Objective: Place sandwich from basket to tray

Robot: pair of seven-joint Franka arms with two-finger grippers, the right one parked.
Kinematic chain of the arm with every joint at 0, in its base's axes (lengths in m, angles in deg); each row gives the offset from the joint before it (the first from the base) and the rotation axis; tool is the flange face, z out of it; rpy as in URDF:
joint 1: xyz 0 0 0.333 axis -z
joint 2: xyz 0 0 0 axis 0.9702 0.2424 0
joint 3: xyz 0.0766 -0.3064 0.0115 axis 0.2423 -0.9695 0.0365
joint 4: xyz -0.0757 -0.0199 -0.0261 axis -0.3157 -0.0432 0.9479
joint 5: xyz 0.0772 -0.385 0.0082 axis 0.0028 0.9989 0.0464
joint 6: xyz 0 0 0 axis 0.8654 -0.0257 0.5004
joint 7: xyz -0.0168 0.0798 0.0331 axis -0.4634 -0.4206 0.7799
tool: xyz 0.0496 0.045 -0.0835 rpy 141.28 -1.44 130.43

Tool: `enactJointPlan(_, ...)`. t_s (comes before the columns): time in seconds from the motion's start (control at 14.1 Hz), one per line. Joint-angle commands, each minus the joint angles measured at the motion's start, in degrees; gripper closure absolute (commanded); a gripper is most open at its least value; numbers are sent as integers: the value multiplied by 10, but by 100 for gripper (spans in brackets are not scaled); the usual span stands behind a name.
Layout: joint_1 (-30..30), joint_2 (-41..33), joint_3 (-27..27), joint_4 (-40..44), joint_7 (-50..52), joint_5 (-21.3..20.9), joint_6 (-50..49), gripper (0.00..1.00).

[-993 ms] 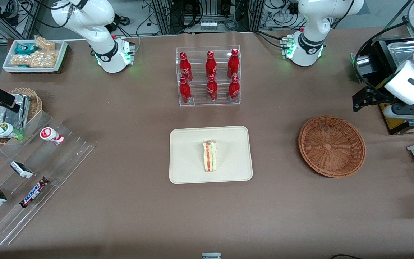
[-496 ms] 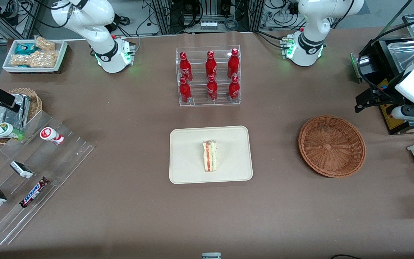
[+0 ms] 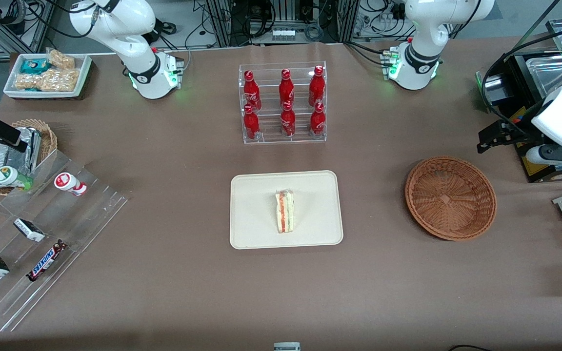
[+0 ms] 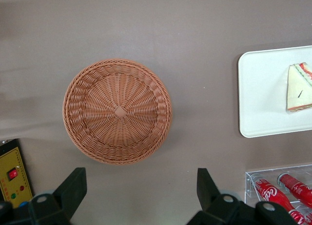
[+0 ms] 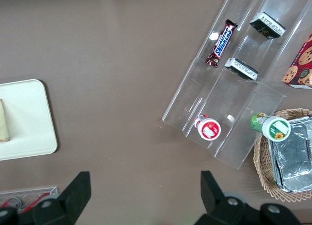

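sandwich (image 3: 285,211) lying on tray (image 3: 256,233), basket (image 3: 451,198) empty; placement looks done
gripper (image 4: 141,198) fingers spread wide, holding nothing, high above table near basket, toward working arm's end; shifted only slightly over last second, so likely retreat/park phase

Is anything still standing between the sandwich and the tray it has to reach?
No. The sandwich already lies on the tray, and the basket holds nothing. The claw is open, above the table beside the basket at the working arm's end, holding nothing.
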Motion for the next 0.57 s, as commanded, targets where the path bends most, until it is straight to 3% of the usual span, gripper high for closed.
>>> enactJointPlan(0.0,3,-7,3,6,-7,-2,-20,0)
enactJointPlan(0.5,3,-18,2,5,-7,-3,-37,0)
